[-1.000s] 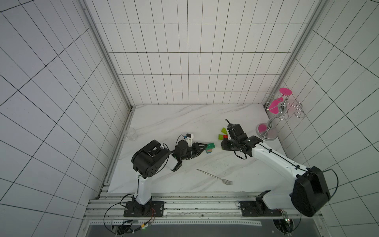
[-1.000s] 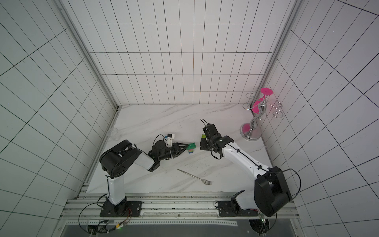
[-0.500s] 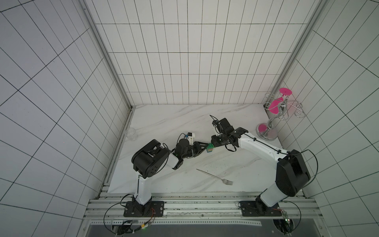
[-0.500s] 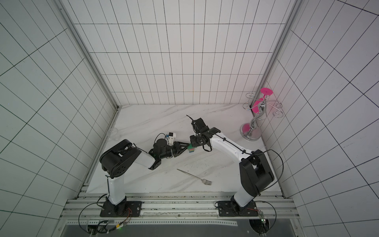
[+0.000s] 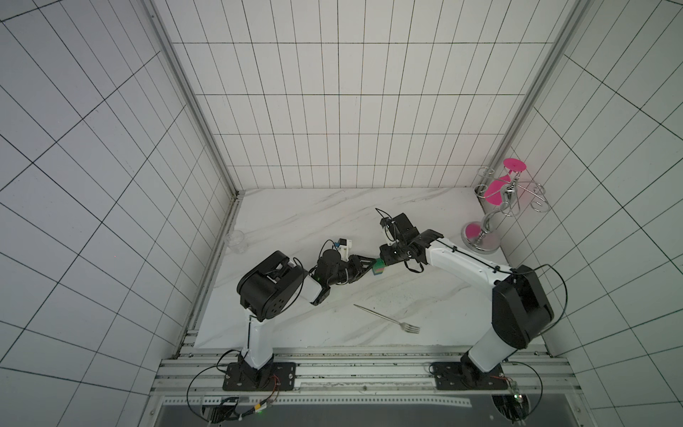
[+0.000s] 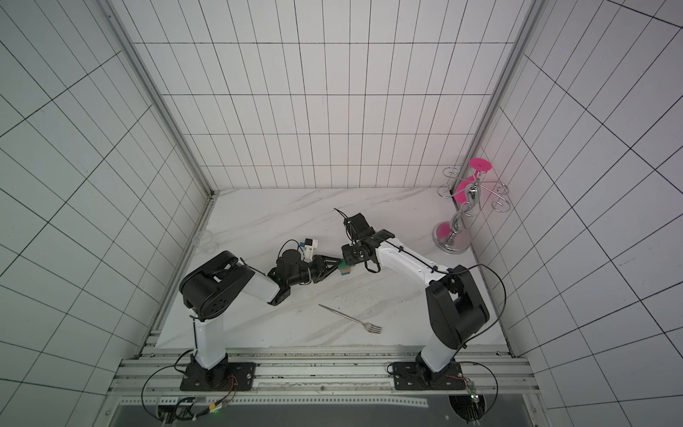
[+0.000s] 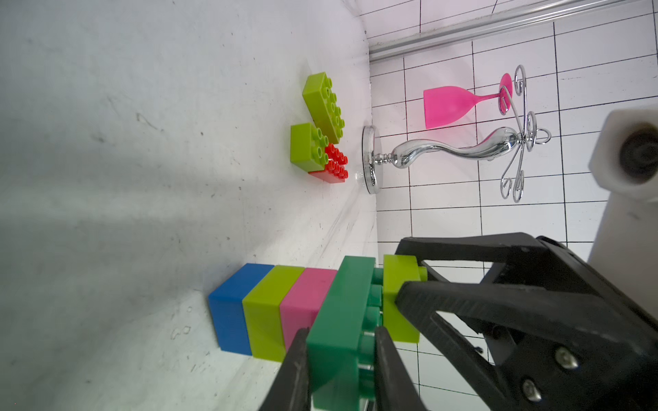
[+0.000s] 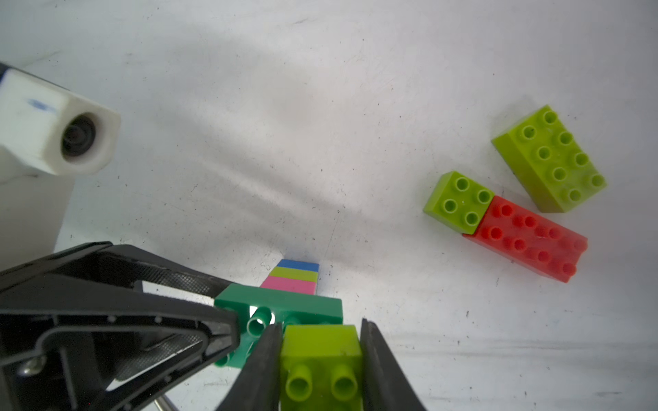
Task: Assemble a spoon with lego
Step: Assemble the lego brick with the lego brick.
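The left gripper was clenched on the spoon, its two black fingers pinching the wide dark green brick across its thickness. Past those fingertips the stem ran on as a pink, a lime and a blue brick stacked in line. The blue end was lowest, down at the marble table; whether it touched the table could not be told.

The right gripper faced the left one tip to tip and was closed on a small lime brick, one finger on each side wall, with the brick's studs pointing back toward its wrist. That brick sat against the studded face of the dark green brick, at the end away from the left fingertips. In the left wrist view a narrow gap with green studs showed between the two bricks. In both top views the two grippers met over the middle of the table with the spoon between their tips.

The loose lego lay hidden from above by the right gripper, out beyond the spoon: a long lime brick, and a square lime brick touching a long red brick. A metal fork lay flat on the table, apart from both grippers, toward the arm bases.
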{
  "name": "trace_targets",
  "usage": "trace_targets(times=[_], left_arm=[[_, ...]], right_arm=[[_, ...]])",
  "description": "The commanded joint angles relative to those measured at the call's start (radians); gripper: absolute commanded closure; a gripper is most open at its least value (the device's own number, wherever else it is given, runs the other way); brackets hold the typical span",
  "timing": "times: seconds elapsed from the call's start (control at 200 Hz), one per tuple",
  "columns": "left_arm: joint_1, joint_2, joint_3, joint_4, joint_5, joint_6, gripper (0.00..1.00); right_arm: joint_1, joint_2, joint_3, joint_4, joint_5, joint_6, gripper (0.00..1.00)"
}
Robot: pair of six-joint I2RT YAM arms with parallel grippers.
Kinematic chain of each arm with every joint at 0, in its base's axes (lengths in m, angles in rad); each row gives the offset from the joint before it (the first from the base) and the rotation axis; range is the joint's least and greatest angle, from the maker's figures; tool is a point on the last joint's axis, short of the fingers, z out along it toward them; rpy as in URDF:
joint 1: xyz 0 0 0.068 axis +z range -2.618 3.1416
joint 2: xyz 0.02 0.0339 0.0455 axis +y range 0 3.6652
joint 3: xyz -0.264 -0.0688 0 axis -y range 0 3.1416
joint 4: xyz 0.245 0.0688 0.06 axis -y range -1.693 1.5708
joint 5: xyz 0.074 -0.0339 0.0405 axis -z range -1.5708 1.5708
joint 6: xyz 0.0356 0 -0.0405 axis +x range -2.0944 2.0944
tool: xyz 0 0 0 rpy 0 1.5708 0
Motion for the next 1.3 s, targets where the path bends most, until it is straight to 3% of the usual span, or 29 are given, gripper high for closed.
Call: trace_targets(times=[0.0,0.45,0.925,1.294], left_arm=[[0.004,0.023,0.0,-0.028,0.018,0.01,0.78],[0.012,0.023,0.004,-0.029,0.03,0.01,0.78],[0.013,0.02,0.009,-0.05,0.025,0.019,0.78],[0.012,0.039,-0.007,-0.011,0.025,0.009,0.79]], right_arm=[[-0.009,0.037,0.019,-0.025,0.047,-0.011,0.79],[-0.02,0.032,-0.02,-0.013,-0.007,0.015,0.8],[0.077,0.085,-0.029,-0.111,0.221,0.065,0.82],[0.068,0.14,-0.037,-0.114,-0.004,0.139,0.83]])
